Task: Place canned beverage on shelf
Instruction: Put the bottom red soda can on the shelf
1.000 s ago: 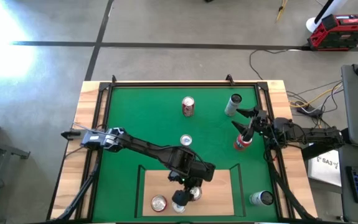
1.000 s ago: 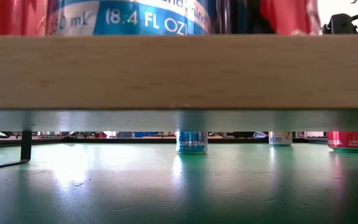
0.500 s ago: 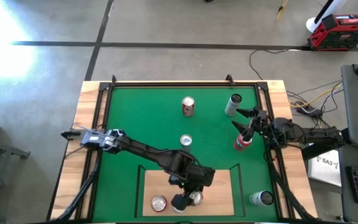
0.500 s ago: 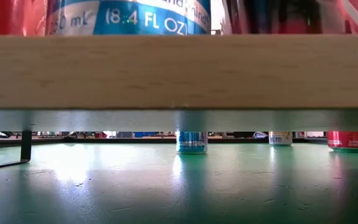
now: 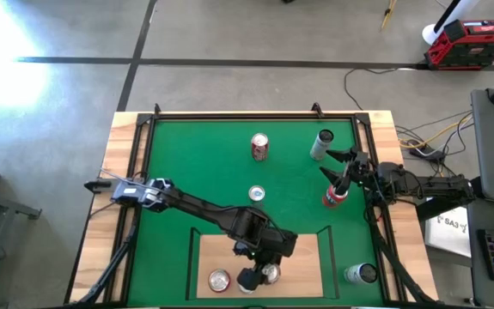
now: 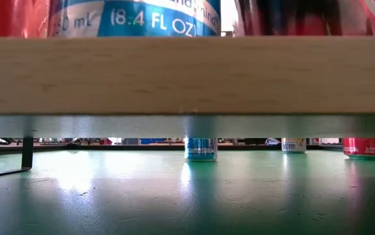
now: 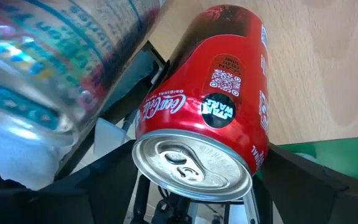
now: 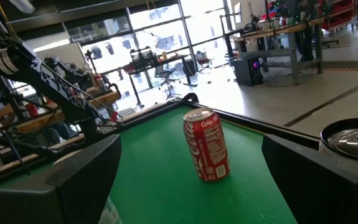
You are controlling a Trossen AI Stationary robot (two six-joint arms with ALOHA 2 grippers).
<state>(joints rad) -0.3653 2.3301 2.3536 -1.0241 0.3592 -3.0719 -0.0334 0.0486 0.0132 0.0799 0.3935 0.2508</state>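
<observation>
The shelf (image 5: 302, 257), a pale wood board with a black rail, lies at the mat's near edge. Its front edge fills the low view (image 6: 187, 75). My left gripper (image 5: 259, 273) is over the shelf, shut on a red Coca-Cola can (image 7: 222, 106), whose silver top faces the wrist camera. The can also shows in the high view (image 5: 270, 273). A blue-lettered can (image 6: 135, 16) and a silver-topped can (image 5: 220, 279) stand on the shelf beside it. My right gripper (image 5: 328, 163) waits open at the mat's right, empty (image 8: 191, 186). My left gripper pinches the red can's side wall just below its top rim (image 7: 263, 155) between its two fingers. The fingers slant down from above and from the far side. The can stands upright over the shelf board; whether its base rests on the board I cannot tell.
On the green mat (image 5: 186, 172) stand a red can (image 5: 259, 146), a blue can (image 5: 257, 195) and a red can (image 5: 334, 196) by my right gripper. A grey can (image 5: 322, 144) is far right. Another can (image 5: 362, 274) is near right.
My left gripper has gone a little toward the table's near edge over the shelf with the red can. In the low view the can now fills the upper right, close beside the blue-lettered can. The last half second shows no further motion.
</observation>
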